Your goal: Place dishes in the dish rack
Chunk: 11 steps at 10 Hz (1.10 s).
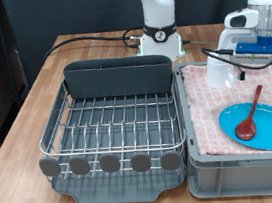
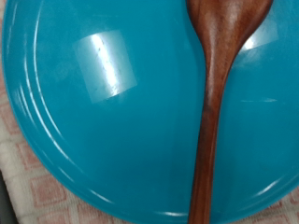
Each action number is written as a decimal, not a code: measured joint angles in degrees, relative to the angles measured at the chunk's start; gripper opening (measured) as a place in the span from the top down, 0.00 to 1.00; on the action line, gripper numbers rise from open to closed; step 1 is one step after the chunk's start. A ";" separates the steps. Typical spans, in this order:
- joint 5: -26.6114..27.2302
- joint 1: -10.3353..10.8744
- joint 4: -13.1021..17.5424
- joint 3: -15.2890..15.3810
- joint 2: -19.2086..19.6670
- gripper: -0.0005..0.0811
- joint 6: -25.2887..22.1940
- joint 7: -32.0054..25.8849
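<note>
Two big carriers share the table [image 1: 34,95]: the rack [image 1: 114,125] toward its left edge and a grey crate [image 1: 246,173] just beside it at the right edge, lined with a pink checkered cloth [image 1: 216,96]. The rack stands bare of dishes, its wires open from above, its caddy [image 1: 118,77] along the far edge and dark discs [image 1: 109,163] along the near one; nothing has been moved into it. The blue plate [image 1: 263,125] lies flat on the cloth in the crate's near right corner, close to the crate walls. The wooden spoon [image 1: 250,117] rests across the plate, bowl down on it and handle slanting toward the far edge, so the two would have to be taken apart. I see a white cup at the crate's far end. The hand [image 1: 259,40] hangs over the plate; the wrist view looks straight down on plate [image 2: 103,103] and spoon [image 2: 217,103], showing no fingers, but they stand wide apart.
</note>
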 joint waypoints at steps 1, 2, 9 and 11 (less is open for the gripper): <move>-0.12 0.11 0.92 -0.28 1.24 0.01 -0.29 1.40; -0.14 0.20 1.73 -0.42 2.33 0.01 -0.61 2.52; 0.17 0.15 2.78 -0.44 4.90 0.01 -0.84 2.76; -0.11 0.24 2.78 -0.82 6.15 0.01 -0.87 3.30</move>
